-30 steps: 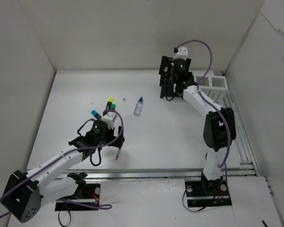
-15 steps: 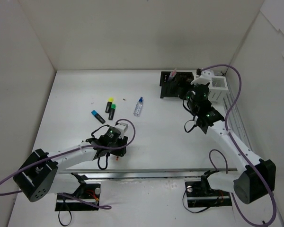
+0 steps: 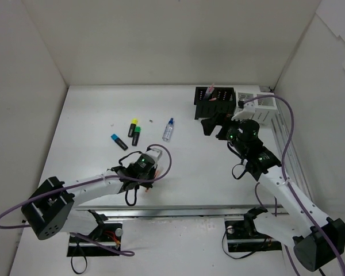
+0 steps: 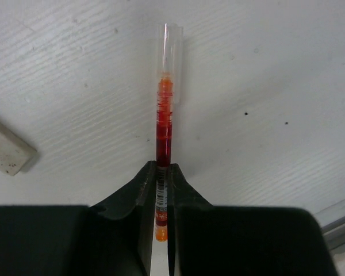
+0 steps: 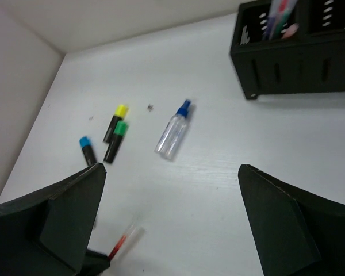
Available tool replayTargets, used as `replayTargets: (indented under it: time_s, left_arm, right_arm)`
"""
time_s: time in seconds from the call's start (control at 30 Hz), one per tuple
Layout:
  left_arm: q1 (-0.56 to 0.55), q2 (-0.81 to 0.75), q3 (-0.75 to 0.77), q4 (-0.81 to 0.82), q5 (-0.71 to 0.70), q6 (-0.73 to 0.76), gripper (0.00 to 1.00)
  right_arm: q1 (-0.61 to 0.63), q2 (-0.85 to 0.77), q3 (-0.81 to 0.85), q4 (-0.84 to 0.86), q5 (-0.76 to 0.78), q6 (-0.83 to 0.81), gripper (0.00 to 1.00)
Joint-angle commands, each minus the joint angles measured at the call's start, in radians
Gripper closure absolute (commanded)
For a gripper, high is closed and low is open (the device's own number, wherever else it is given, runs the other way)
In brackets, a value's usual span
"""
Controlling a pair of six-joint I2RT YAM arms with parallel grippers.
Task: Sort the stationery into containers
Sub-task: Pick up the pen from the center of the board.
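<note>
Entry, orange pen [image 4: 164, 123]: is held just above the tabletop [image 4: 264, 86] near its front edge, clear cap pointing away from me. My left hand [image 4: 163, 175] is clamped on its barrel.

Entry, my right hand [image 5: 171, 190]: fingers spread wide, holding nothing, above the tabletop.

Loose stock, mid-tabletop: yellow-capped highlighter [image 5: 116, 119] and green-capped highlighter [image 5: 116, 138] side by side, blue-capped highlighter [image 5: 87, 149] near them, clear bottle [image 5: 173, 131] apart.

Container: black organiser [image 5: 299, 57] at the back right, pens standing in one compartment.
</note>
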Motion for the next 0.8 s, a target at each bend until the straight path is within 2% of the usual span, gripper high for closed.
replayTargets:
  time_s: [0.0, 0.17, 0.5, 0.57, 0.6, 0.67, 0.7, 0.77]
  left_arm:
    - [-0.029, -0.094, 0.093, 0.065, -0.039, 0.08, 1.0]
    - [-0.048, -0.141, 0.139, 0.113, -0.026, 0.15, 1.0]
    - [-0.057, -0.109, 0.224, 0.187, -0.019, 0.188, 1.0]
    - [-0.057, -0.105, 0.232, 0.202, -0.019, 0.191, 1.0]
    - [-0.057, -0.105, 0.236, 0.202, -0.022, 0.194, 1.0]
    - [-0.057, -0.096, 0.253, 0.202, -0.035, 0.197, 1.0]
    - [-0.057, -0.094, 0.259, 0.204, -0.035, 0.197, 1.0]
    - [-0.057, -0.092, 0.276, 0.202, -0.042, 0.208, 0.98]
  right_arm:
    - [0.035, 0.081, -0.001, 0.019, -0.238, 0.021, 0.02]
    - [0.118, 0.248, 0.002, 0.079, -0.278, 0.103, 0.02]
    - [0.26, 0.439, 0.002, 0.312, -0.287, 0.202, 0.04]
    - [0.277, 0.469, 0.009, 0.321, -0.297, 0.21, 0.13]
    - [0.277, 0.477, 0.02, 0.331, -0.3, 0.213, 0.26]
    - [0.282, 0.491, 0.026, 0.332, -0.297, 0.215, 0.45]
    - [0.283, 0.488, 0.031, 0.334, -0.287, 0.219, 0.65]
    - [0.285, 0.473, 0.032, 0.335, -0.252, 0.213, 0.77]
